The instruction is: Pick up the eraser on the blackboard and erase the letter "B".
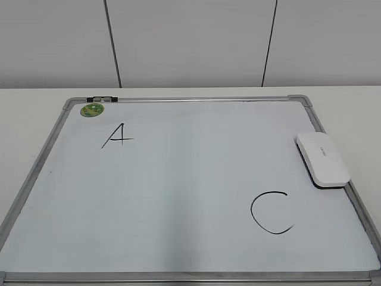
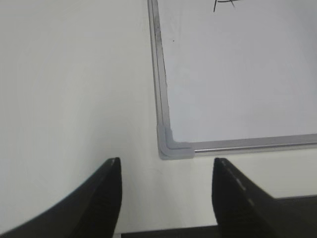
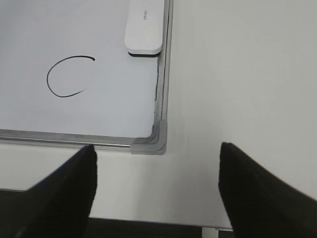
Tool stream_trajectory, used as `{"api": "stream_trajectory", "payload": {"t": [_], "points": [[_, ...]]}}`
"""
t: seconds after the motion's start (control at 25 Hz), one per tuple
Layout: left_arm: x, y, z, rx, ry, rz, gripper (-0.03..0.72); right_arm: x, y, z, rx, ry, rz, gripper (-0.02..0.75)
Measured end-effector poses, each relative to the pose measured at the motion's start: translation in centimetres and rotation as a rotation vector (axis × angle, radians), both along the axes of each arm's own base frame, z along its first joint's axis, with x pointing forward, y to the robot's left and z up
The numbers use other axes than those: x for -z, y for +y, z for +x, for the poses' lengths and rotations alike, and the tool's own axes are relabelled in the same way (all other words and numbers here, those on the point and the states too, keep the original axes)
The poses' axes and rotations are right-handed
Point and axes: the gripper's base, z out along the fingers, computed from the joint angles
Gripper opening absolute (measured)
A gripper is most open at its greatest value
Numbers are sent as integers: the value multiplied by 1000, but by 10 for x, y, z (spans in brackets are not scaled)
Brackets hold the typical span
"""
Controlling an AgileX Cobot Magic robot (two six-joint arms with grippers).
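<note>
Right wrist view: the right hand (image 3: pixel 156 191) is spread wide and holds nothing, hanging over bare bench (image 3: pixel 237 74) just near of the blackboard's near right corner.
Left wrist view: the left hand (image 2: pixel 166 193) is also spread wide and empty, over the bench by the board's near left corner.
Hands in the exterior view: neither hand shows there.
Eraser: the eraser (image 1: pixel 322 159) lies flat on the blackboard (image 1: pixel 190 99), touching or just beside its right frame, about midway between far and near. In the right wrist view the eraser (image 3: pixel 144 29) sits far of the hand, dark underside down.
Letter C: a large black "C" (image 1: pixel 271 212) sits near right on the board, just left and near of the eraser.
Letter A: a black "A" (image 1: pixel 117 136) sits far left, near a round green sticker (image 1: pixel 92 109).
Letter "B": no letter "B" shows anywhere on the board; the middle is blank white.
Progress: judging by this, the erasing looks done, with the eraser set down and both hands drawn clear. Little seems left, unless a faint trace remains that these pictures cannot show.
</note>
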Motion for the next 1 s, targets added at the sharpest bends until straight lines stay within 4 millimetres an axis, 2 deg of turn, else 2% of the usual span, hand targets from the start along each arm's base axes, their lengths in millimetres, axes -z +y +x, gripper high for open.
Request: {"api": "stream_trajectory", "payload": {"t": [1.0], "points": [[2, -1, 2, 2, -20, -11, 419, 0, 0, 1, 1, -8, 2, 587]]}}
